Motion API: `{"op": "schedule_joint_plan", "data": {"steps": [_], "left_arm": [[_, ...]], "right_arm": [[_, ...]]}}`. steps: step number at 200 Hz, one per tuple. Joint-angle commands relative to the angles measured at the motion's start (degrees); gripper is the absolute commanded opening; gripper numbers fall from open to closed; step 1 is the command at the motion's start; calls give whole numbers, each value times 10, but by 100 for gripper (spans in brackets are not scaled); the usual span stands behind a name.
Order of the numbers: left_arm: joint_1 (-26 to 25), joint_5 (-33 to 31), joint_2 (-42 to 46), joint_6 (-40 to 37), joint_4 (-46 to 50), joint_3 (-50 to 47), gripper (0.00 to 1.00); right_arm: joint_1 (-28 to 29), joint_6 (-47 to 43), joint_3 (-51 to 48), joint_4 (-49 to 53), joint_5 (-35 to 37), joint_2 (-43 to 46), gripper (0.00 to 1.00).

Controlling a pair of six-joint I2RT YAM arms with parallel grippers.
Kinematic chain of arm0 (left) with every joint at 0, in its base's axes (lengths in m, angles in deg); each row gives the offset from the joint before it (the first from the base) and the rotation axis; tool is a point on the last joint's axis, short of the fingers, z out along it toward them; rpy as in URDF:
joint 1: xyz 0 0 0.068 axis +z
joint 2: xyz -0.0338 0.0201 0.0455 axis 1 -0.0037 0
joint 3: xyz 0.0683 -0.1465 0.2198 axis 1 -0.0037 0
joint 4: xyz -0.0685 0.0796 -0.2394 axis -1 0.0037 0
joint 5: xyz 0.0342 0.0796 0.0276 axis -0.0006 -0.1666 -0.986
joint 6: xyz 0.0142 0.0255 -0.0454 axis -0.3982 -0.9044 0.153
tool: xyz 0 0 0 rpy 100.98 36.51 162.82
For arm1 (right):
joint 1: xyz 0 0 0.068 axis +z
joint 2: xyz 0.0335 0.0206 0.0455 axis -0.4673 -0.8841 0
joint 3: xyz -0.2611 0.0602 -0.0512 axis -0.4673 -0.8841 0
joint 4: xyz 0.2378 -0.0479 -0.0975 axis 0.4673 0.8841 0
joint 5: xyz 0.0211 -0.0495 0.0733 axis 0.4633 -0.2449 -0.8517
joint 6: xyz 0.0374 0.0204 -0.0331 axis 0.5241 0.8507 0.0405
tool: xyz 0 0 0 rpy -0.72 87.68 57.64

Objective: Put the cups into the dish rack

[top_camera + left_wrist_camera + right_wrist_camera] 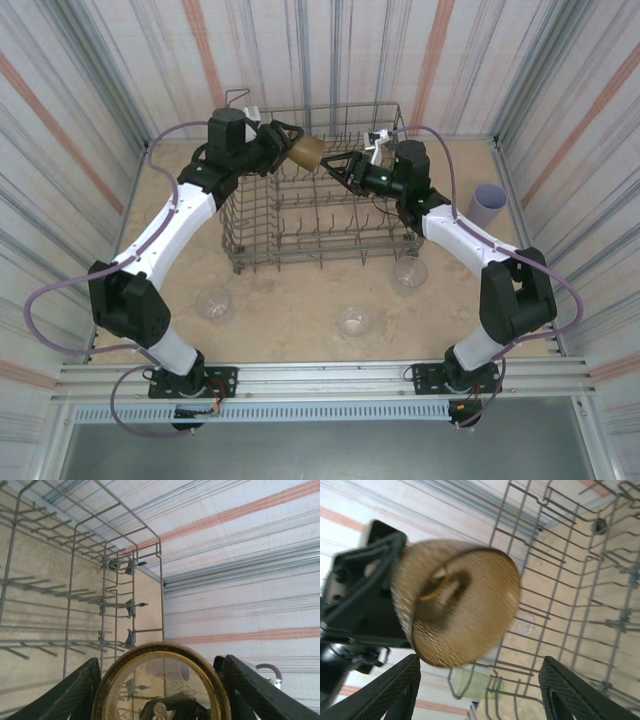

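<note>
- Find amber cup (306, 152) in mid-air above the far half of the rack (300, 258), lying sideways between the two end effectors.
- Note left end effector (296, 147) pinching that cup; in left wrist view, see its fingers (75, 692) pressed one to each side of the cup.
- Note right end effector (331, 167) spread wide, facing the cup's wide end; in right wrist view, see its fingers (390, 692) standing clear of the cup on both sides.
- Count three clear cups (213, 302) on the bench (290, 345) in front of the rack, well apart from one another, the right one just beside the rack's front corner.
- Find lavender cup (490, 207) standing on the bench right of the rack, near the side wall; cannot tell whether mouth up or down.
- See greenish cup (470, 682) through the rack bars in right wrist view, blurred; cannot tell its exact place.
- Find rack standing mid-bench, tines upright.
</note>
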Motion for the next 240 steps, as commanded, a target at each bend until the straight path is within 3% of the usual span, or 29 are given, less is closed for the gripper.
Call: {"op": "schedule_joint_plan", "data": {"steps": [1,14,26,43,48,121,180,240], "left_arm": [[5,-27,-16,-49,33,47,0],[5,-37,-23,-70,46,66,0],[5,-49,-31,-90,61,84,0],[5,-68,-41,-123,89,107,0],[5,-78,-44,-132,98,114,0],[2,-135,-119,-251,191,221,0],[-20,-196,-152,-307,192,243,0],[-45,-242,-199,-387,193,289,0]], "right_arm": [[-11,-50,-12,62,14,43,67],[-17,-61,-16,81,15,55,72],[-21,-73,-16,102,17,66,87],[-26,-82,-21,130,29,82,92],[-29,-80,-23,135,30,85,100],[-35,-113,-32,269,85,190,99],[-34,-179,-61,340,167,273,99],[-31,-228,-63,392,160,292,99]]}}
